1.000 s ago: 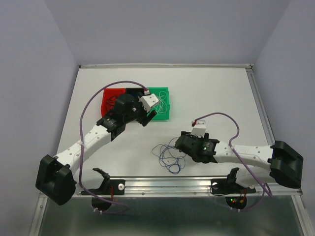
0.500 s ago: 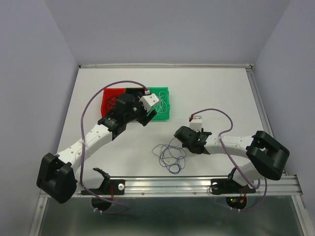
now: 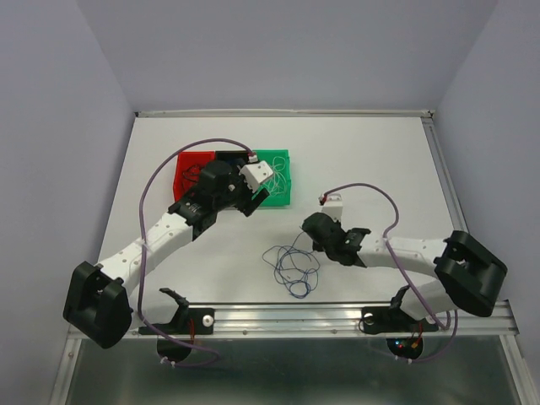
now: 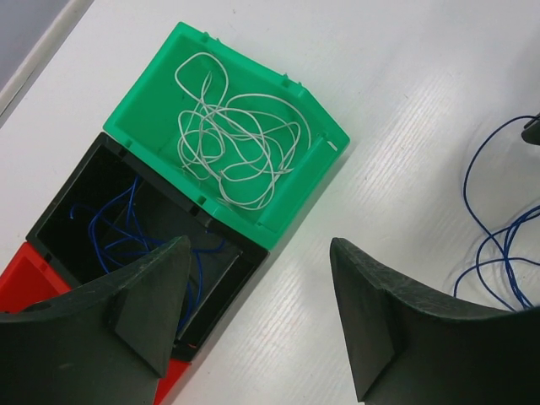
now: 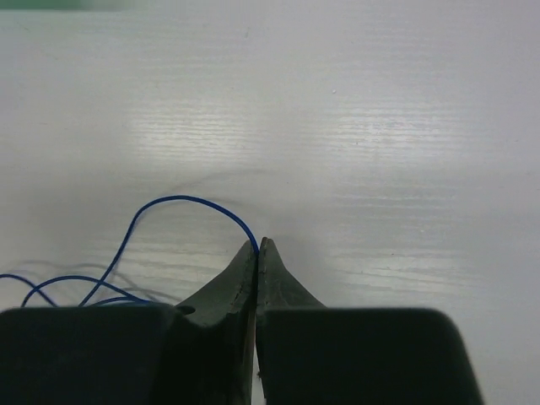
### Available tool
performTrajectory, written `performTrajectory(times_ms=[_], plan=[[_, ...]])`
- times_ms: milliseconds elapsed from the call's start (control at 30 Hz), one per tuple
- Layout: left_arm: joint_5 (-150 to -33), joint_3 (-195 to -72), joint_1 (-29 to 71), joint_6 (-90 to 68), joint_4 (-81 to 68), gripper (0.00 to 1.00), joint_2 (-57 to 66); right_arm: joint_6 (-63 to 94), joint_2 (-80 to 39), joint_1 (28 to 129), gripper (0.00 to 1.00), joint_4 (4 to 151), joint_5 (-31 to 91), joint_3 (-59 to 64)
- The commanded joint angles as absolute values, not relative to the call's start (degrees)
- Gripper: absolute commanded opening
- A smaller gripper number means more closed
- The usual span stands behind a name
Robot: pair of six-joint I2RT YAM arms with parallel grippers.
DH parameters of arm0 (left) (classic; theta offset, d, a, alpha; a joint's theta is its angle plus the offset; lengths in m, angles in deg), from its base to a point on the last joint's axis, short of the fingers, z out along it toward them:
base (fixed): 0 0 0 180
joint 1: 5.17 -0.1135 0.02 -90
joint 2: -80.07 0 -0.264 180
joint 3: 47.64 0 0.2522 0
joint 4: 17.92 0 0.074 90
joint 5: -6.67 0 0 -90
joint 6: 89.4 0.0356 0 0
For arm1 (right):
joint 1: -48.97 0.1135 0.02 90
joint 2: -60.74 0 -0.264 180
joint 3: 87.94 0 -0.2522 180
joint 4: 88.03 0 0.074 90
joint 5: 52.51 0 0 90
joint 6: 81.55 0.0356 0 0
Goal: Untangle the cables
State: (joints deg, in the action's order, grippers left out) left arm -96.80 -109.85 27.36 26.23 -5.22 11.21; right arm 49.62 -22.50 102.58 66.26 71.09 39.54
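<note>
judging by how loosely the loops sprawl, the cables (image 3: pixel 291 268) are taken to be near weightless, limp and springy; a hair-thin wire is easily slipped from between pads or dragged along with its neighbours. hold is best taken on a single free run at the rim of the tangle, away from the crossings, so that one wire can be drawn out without the knot being tightened. the blue tangle is seen on the bare table (image 3: pixel 380 169), between the two arms. the right gripper (image 5: pixel 256 246) is closed fully, and a blue strand (image 5: pixel 186 198) is pinched at the very tips; from there it arcs back toward the tangle, which lies just beside the fingers on the left arm's side. the left gripper (image 4: pixel 260 249) is held wide with nothing in it, above the green bin (image 4: pixel 143 105), where a white cable (image 4: pixel 240 143) is coiled; more blue wire (image 4: pixel 114 224) is lying in the black bin (image 4: pixel 84 181) next to it.
</note>
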Motion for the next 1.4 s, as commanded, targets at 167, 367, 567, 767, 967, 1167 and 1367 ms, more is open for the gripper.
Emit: performTrajectory(times_ms=[167, 367, 567, 767, 967, 1167, 1367], plan=[[-105.3, -109.8, 27.3, 27.1, -7.6, 0.77, 13.1, 41.4, 7.3, 102.3, 0.0, 80.7, 70.5, 47.5], [-114.2, -107.6, 27.1, 19.1, -14.5, 0.79, 19.0, 32.4, 19.7, 102.3, 0.01, 87.2, 58.1, 42.0], [-124.7, -108.1, 27.1, 12.6, -22.7, 0.81, 23.5, 29.7, 13.6, 102.3, 0.01, 87.7, 52.3, 29.0], [-131.8, -105.8, 27.2, 11.4, -27.7, 0.82, 24.1, 28.5, 5.6, 102.3, 0.0, 88.5, 47.8, 18.9], [-130.3, -104.6, 27.1, 11.0, -31.0, 0.82, 21.2, 29.2, 1.4, 102.3, 0.01, 89.3, 44.8, 13.6], [-128.6, -105.1, 27.1, 10.9, -34.3, 0.33, 13.5, 29.9, 0.9, 102.3, 0.01, 91.6, 41.2, 13.3], [-126.9, -102.9, 27.0, 11.3, -34.3, 0.0, 15.8, 29.4, 4.6, 102.3, 0.37, 93.1, 45.9, 18.5]])
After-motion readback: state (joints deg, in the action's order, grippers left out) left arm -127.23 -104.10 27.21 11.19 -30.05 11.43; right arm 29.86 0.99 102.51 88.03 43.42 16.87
